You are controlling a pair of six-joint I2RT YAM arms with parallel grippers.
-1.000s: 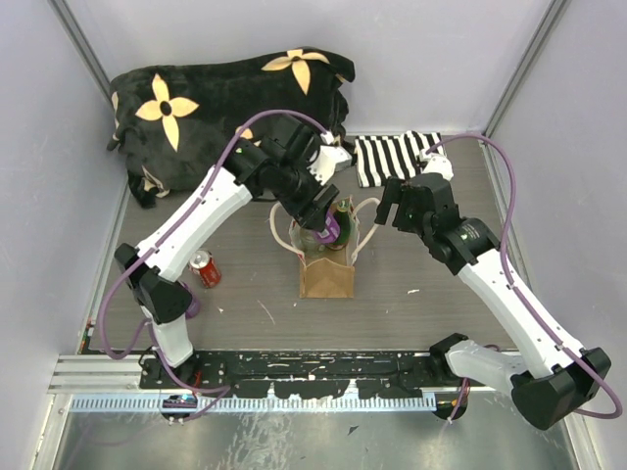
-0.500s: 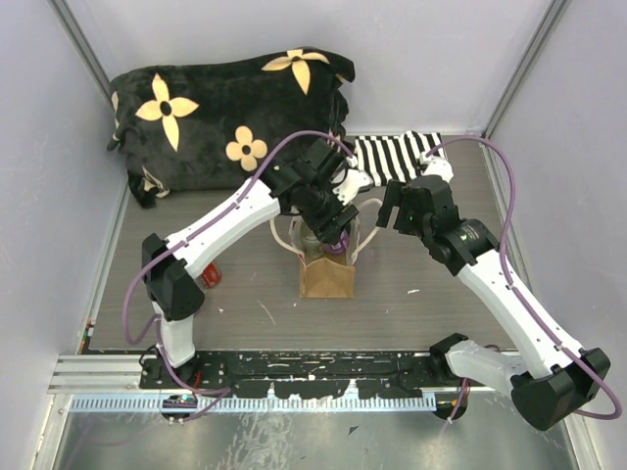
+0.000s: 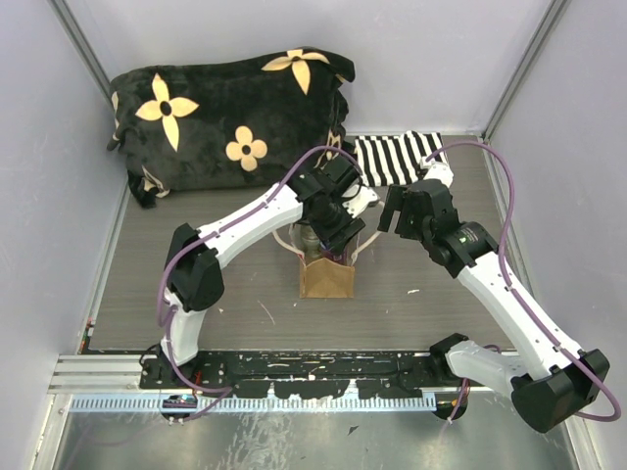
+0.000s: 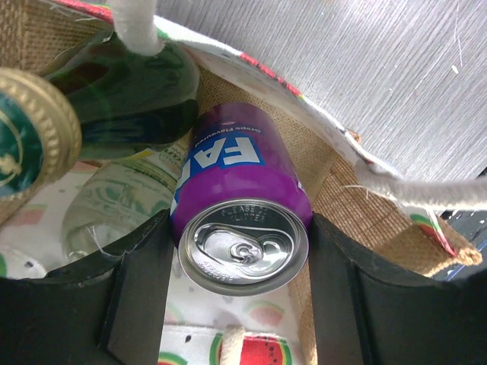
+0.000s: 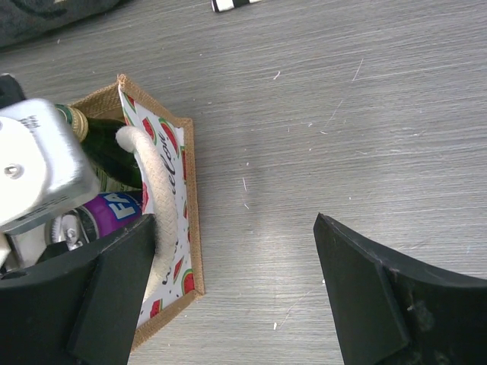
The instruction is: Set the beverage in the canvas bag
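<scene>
The top external camera sits high behind the arms, tilted down and forward over the whole table [image 3: 441, 294]. It shows the arm bases at 6 o'clock, the black flowered plush [image 3: 225, 108] at 11, the striped cloth [image 3: 392, 159] at 1 and the canvas bag [image 3: 326, 279] near centre.

The left wrist camera hangs very close over the canvas bag [image 4: 335, 190], looking down into its mouth. The left gripper [image 4: 243, 296] is at 6 o'clock, the purple can [image 4: 242, 220] at centre and the green bottle [image 4: 129, 99] at 10.

The right wrist camera looks down from farther off, mostly at grey tabletop, with the right gripper [image 5: 228, 304] at 6 o'clock. At 9 o'clock it shares the canvas bag [image 5: 181, 163], purple can [image 5: 114, 207] and green bottle [image 5: 106, 152] with the left wrist view.
</scene>
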